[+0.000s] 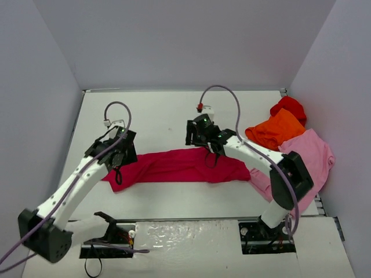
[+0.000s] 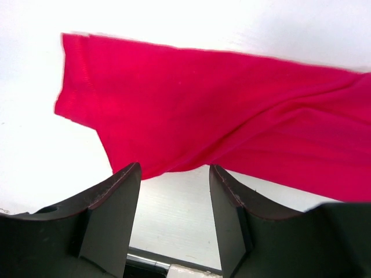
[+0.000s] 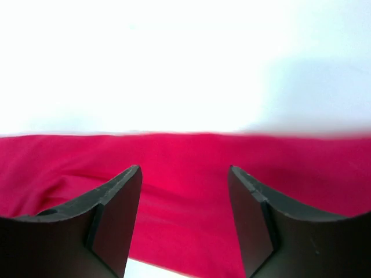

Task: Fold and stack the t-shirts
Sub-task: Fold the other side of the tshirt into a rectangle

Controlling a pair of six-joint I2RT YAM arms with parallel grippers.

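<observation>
The crimson-magenta t-shirt (image 1: 174,165) lies in a long band across the middle of the table. My left gripper (image 1: 119,155) hovers over the band's left end. It is open, with only bare table between its fingers (image 2: 116,202), and the cloth (image 2: 220,110) lies just beyond its fingertips. My right gripper (image 1: 195,136) is above the far edge of the band, right of centre. It is open too and holds nothing, with the cloth (image 3: 185,174) spread below it.
An orange t-shirt (image 1: 275,130), a red one (image 1: 288,106) and a larger light pink one (image 1: 307,153) are heaped at the right side of the table. Grey walls close in the table at the left, the back and the right.
</observation>
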